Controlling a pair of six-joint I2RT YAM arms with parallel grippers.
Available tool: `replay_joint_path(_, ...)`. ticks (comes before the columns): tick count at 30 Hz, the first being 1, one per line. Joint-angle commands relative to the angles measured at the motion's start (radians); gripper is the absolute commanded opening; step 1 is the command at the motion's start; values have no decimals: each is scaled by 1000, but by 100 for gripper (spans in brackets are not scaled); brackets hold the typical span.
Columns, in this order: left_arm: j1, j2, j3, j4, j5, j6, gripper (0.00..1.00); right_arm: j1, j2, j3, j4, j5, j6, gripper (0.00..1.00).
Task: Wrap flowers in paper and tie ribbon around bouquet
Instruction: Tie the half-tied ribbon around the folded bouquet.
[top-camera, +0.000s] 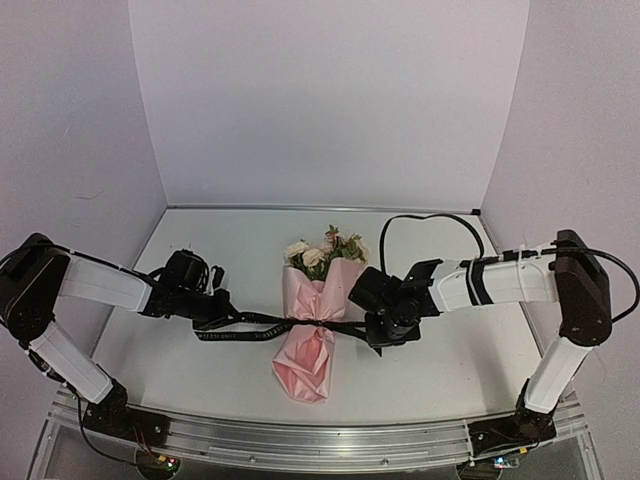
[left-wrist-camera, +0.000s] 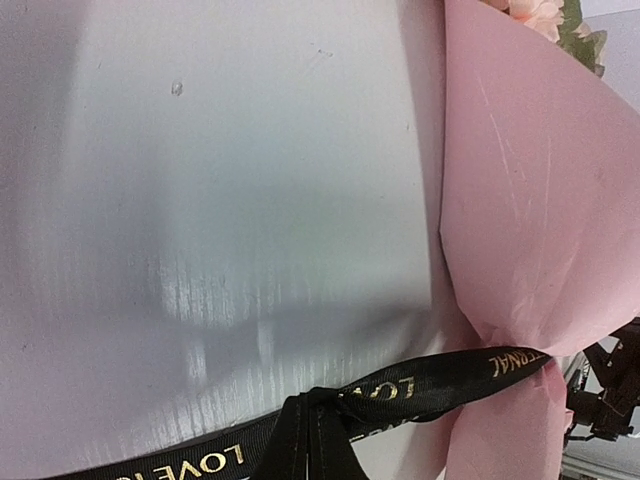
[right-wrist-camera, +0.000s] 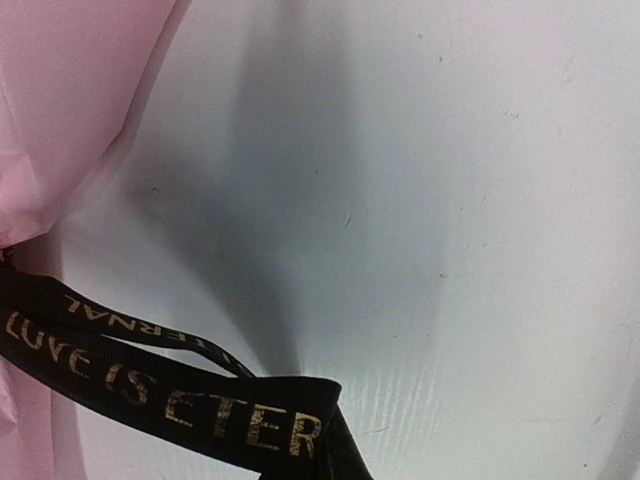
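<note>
The bouquet lies in the middle of the table. Its flowers (top-camera: 325, 250) point to the back, and the pink paper (top-camera: 308, 350) is wrapped round them as a cone. The black ribbon (top-camera: 262, 322) circles the pinched waist of the paper and runs out to both sides. My left gripper (top-camera: 215, 318) is shut on the ribbon's left end, just left of the cone. My right gripper (top-camera: 375, 330) is shut on the right end, close to the cone. In the left wrist view the ribbon (left-wrist-camera: 440, 378) bunches toward the jaws beside the paper (left-wrist-camera: 530, 200). In the right wrist view the lettered ribbon (right-wrist-camera: 180, 400) folds at the bottom edge.
A black cable (top-camera: 420, 222) loops over the table behind the right arm. White walls close in the back and both sides. A metal rail (top-camera: 320, 435) runs along the near edge between the arm bases.
</note>
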Motion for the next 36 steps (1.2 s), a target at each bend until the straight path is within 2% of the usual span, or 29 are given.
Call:
replay_joint_path(1,34,-30,36,-30,-23,30,0,-1,-6,57,-163,146,-160,0)
replay_joint_path(10,56,-20,51,-36,-16,38,0,11,32,106,-208,324,-357,0)
replay_joint_path(25,176,-60,-16,-104,-69,-29,0,-22,56,33,-224,410,-359,0)
replay_joint_path(31,186,-66,-16,-136,-107,-36,0,-30,61,25,-263,504,-405,0)
replay_joint_path(36,196,-61,17,-169,-110,-29,0,-13,97,73,-322,645,-501,0)
